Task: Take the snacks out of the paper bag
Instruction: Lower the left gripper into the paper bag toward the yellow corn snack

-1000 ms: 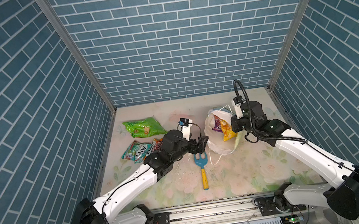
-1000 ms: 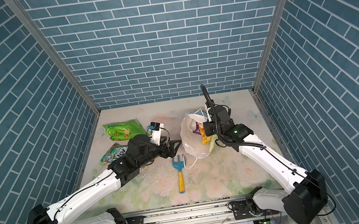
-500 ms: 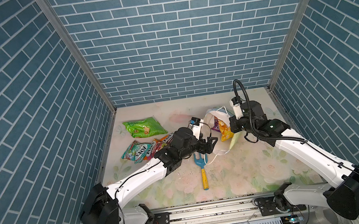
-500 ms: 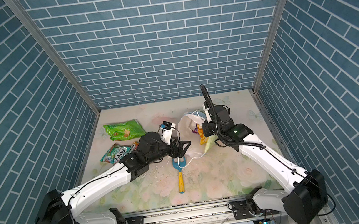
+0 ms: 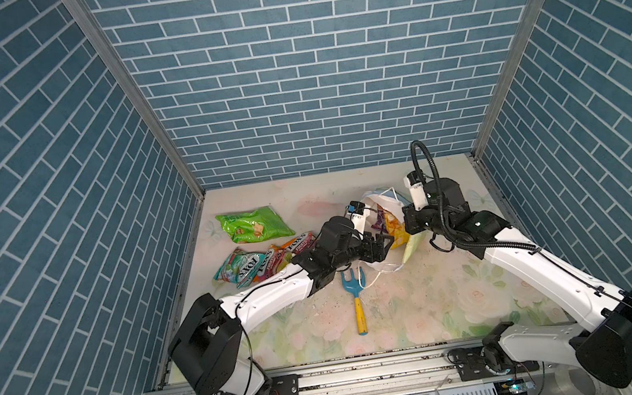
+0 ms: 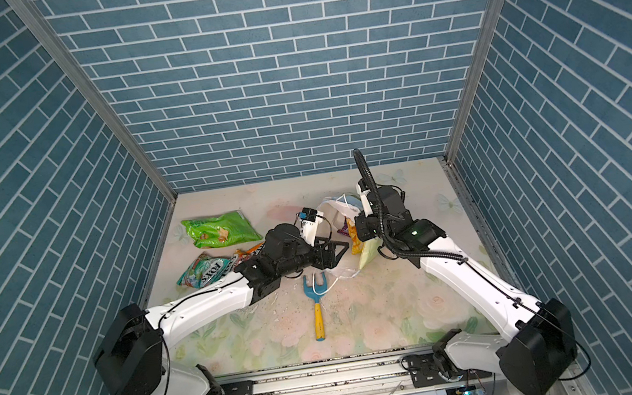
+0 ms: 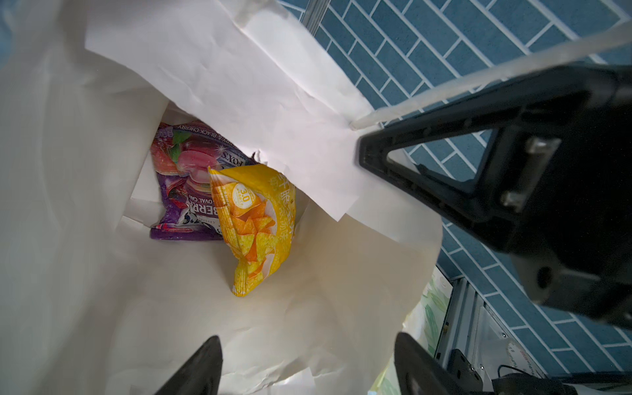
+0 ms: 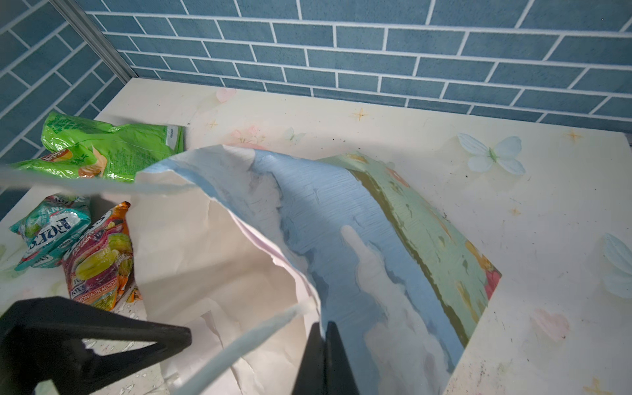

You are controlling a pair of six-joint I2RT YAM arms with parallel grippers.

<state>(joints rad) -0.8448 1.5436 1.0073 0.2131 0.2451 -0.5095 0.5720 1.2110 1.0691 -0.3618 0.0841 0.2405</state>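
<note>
Floral tabletop [image 8: 513, 102] is bearing the paper bag [image 8: 342, 239] on its side, sky-printed, white inside; purple packet [image 7: 178, 191] and yellow-orange packet [image 7: 256, 225] are lying within (green packet [image 8: 113, 147] outside). Left gripper [image 7: 307, 338] is gaping empty at its mouth; right gripper [image 8: 325, 331] is pinching its rim.

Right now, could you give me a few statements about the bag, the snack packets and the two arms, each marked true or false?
1. The yellow packet lies inside the paper bag. True.
2. The green packet is inside the bag too. False: it lies out on the table.
3. The right tool is pinched shut on the bag's rim. True.
4. The left tool grips the purple packet. False: it is open and empty at the bag's mouth.
5. The toy rake lies on the table. True.
</note>
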